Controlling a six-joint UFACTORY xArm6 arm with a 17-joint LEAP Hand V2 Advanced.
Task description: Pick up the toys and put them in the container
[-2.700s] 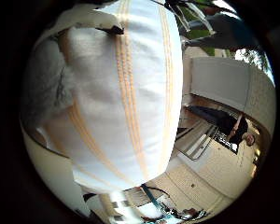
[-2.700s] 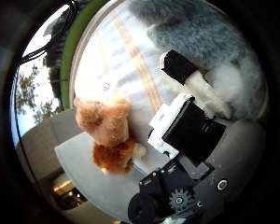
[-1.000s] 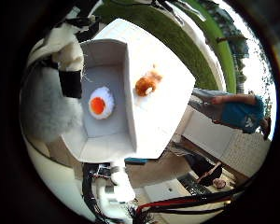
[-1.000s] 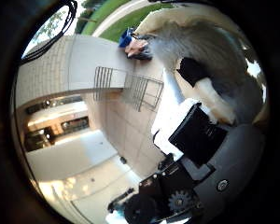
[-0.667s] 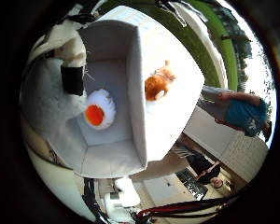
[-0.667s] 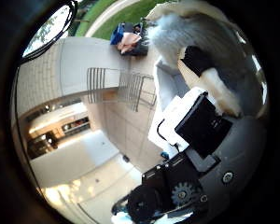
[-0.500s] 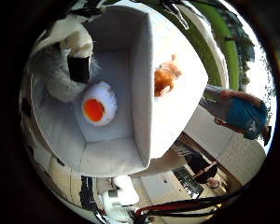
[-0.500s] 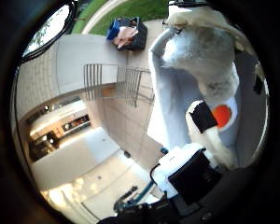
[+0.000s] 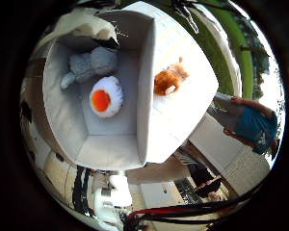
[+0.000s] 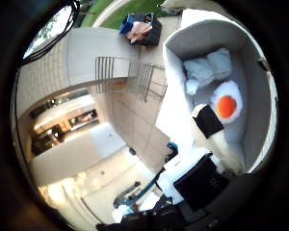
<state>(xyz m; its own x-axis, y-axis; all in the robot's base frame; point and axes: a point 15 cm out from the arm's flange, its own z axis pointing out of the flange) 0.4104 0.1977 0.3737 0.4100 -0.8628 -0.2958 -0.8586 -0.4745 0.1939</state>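
We are above the container (image 9: 111, 144), a pale box with high walls, and we look down into it. On its floor lie two toys: a grey plush toy (image 9: 89, 65) near one end wall, and a round white toy with an orange centre (image 9: 106, 96) just beside it — the two seem to touch, or almost. A third one, the orange plush toy (image 9: 168, 79), lies outside on the white counter (image 9: 183, 115), just beside the long wall of the container.

The robot hand (image 10: 207, 159) holds nothing. One finger with a black tip reaches straight out over the box, and we see no toy between the fingers; they look relaxed, not curled.

We judge that the orange plush toy is the one left to collect. To do this well, we should lift the robot hand clear of the wall first, then cross over to the counter side. The toy is close to the wall, so we would come down from the open side of the counter — otherwise the fingers may hit the rim. The toy is soft and should give under the fingers, so a full closing around its body is better than a pinch at an ear.
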